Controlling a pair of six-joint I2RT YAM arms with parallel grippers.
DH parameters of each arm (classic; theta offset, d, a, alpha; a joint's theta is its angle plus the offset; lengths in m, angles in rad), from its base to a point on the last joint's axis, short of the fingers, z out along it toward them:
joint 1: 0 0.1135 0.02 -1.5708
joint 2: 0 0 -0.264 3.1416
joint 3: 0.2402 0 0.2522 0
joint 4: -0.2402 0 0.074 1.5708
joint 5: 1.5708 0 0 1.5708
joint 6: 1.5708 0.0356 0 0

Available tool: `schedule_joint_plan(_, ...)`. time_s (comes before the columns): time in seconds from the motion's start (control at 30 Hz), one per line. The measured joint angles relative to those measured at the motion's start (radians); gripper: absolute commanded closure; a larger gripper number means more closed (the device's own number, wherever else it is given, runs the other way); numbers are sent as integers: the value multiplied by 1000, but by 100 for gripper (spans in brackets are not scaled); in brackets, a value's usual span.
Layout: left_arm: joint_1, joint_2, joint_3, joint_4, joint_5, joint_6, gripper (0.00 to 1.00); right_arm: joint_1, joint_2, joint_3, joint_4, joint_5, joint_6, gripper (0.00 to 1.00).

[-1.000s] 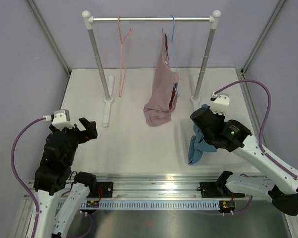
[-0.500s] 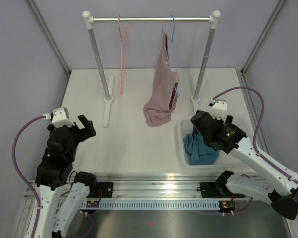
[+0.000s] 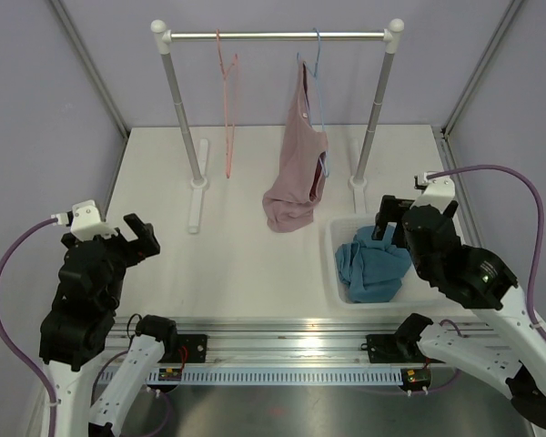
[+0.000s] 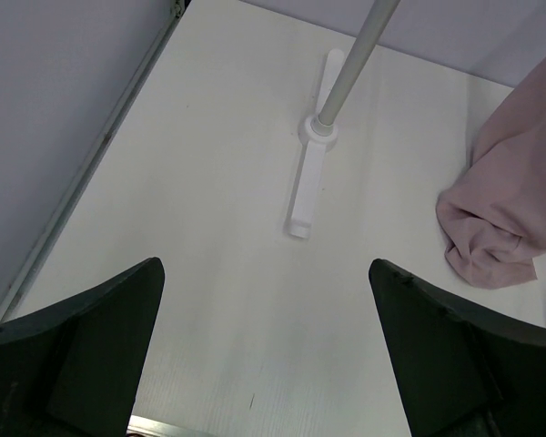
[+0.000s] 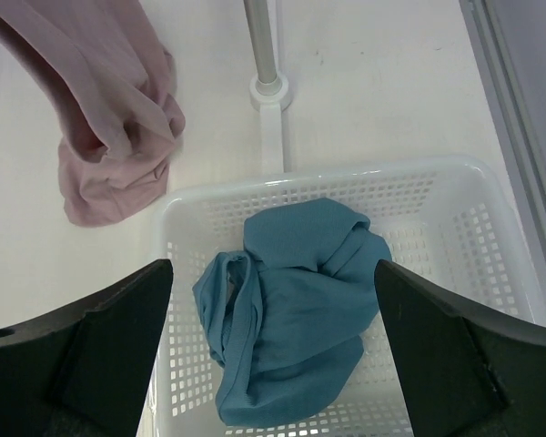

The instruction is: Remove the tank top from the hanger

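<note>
Table (image 3: pixel 255 264) | tank top (image 5: pixel 296 300) heaped inside basket (image 5: pixel 491 228) | hanger (image 3: pixel 227 109) on rail (image 3: pixel 278 36) (far edge) | left gripper (image 4: pixel 266 264), right gripper (image 5: pixel 273 264): fingers apart

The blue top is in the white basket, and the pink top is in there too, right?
No. The blue top is in the white basket, but the pink top hangs from the light blue hanger on the rail. The top external view shows it.

Rack (image 3: pixel 273 36): at the back of the worktop (image 3: pixel 255 264), rail running left to right.
Hanger (image 3: pixel 227 109): on the rail, left part.
Second hanger (image 3: pixel 317 73): right of it, carrying the second top (image 3: pixel 296 173), whose lower end rests on the worktop.
Basket (image 5: pixel 346 175): near right, before the rack's right post.
Tank top (image 5: pixel 291 300): in the basket.
</note>
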State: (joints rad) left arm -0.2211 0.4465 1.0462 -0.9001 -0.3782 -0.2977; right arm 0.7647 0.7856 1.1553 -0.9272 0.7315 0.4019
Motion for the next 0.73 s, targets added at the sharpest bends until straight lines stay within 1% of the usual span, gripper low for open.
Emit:
schedule_joint_plan(0.1,0,-11,32,-36,5,15,1,0,-35,6,-19,-20,-3,1)
schedule_joint_plan(0.4,0,-72,34,-79,29,39,1,0,-138,-30,-66,-20,-15,1)
schedule_joint_plan(0.73,0,-79,32,-79,38,40,1,0,-148,-68,-66,-16,-25,0)
